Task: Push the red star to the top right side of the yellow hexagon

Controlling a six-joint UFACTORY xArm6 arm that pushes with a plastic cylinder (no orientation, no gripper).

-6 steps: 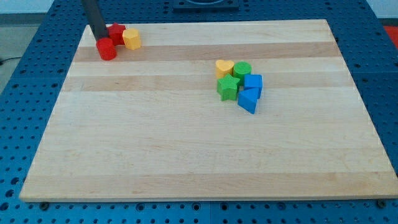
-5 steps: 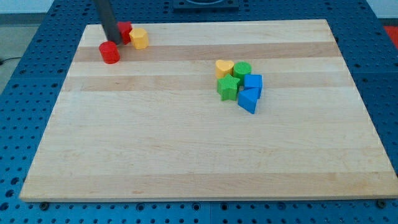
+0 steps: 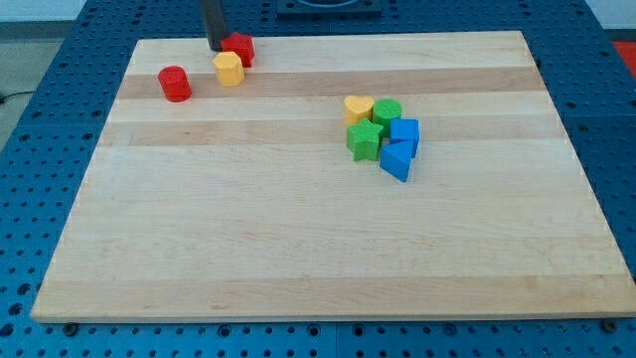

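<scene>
The red star [image 3: 239, 48] lies near the board's top edge at the view's upper left, touching the upper right of the yellow hexagon [image 3: 229, 69]. My tip [image 3: 217, 47] stands right against the red star's left side, above the yellow hexagon. The rod rises out of the view's top.
A red cylinder [image 3: 175, 84] sits left of the hexagon. A cluster lies right of centre: a yellow heart [image 3: 358, 107], a green cylinder [image 3: 387, 111], a green star [image 3: 364, 140], a blue cube [image 3: 404, 132] and a blue wedge [image 3: 396, 159]. The wooden board [image 3: 298, 239] rests on a blue pegboard.
My tip moved right along the top edge, pushing the red star rightward past the yellow hexagon. The hexagon shifted slightly right. The red cylinder stayed behind.
</scene>
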